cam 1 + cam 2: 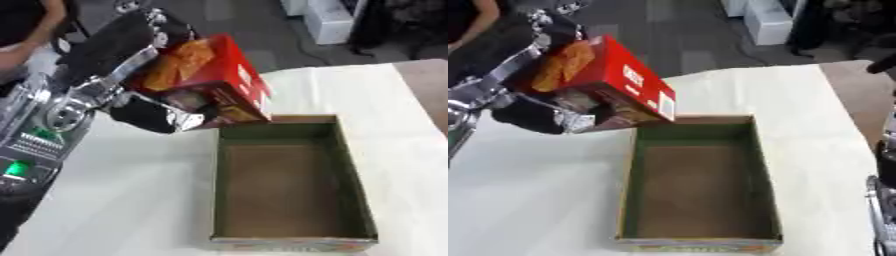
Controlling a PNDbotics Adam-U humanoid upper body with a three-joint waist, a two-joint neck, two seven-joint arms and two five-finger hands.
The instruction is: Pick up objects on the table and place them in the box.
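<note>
Red snack carton [210,82] is held clamped in the left hand [153,114], tilted above the open box's [627,200] far-left corner (presumably for dropping in), mid-worktop [122,200].

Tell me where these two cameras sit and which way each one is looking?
Left eye view: in the robot's head, looking down at the table; the left arm and left hand show, holding a red carton.
Right eye view: beside it in the head, same downward look; part of the right arm shows at the right edge.
Both share the carton, the open box and the white cloth.
</note>
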